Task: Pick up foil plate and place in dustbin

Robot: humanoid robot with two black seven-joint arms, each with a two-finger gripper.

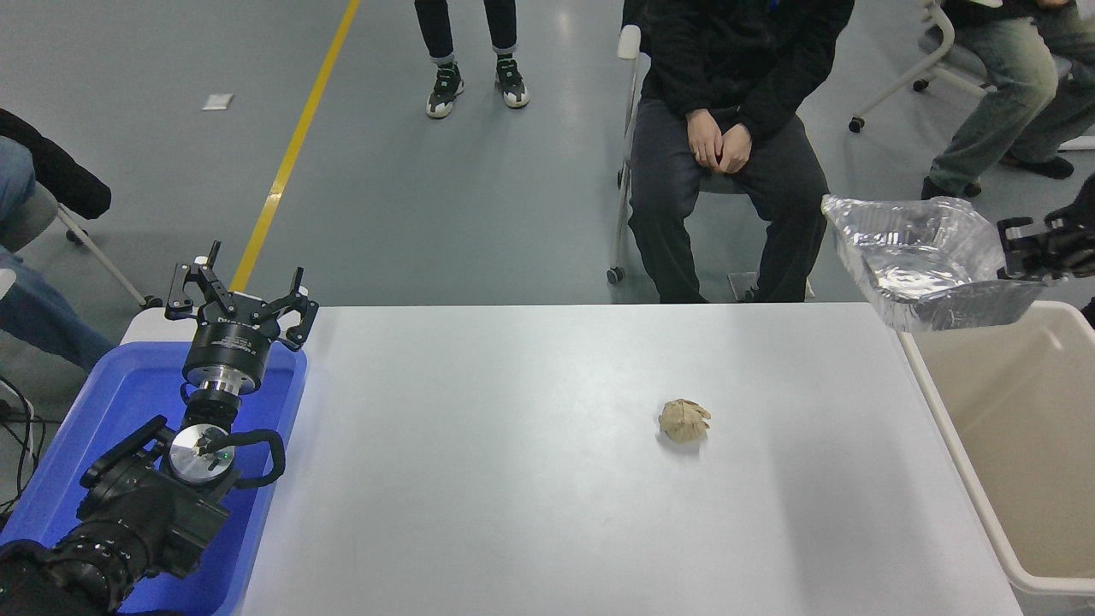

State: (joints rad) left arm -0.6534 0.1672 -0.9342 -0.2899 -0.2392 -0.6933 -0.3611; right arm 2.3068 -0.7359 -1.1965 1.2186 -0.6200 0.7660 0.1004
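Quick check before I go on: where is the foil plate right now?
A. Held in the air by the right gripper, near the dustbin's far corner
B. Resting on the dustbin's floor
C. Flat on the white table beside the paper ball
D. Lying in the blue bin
A: the foil plate hangs clear of the table, pinched at its right rim by the right gripper, above the far corner of the dustbin.
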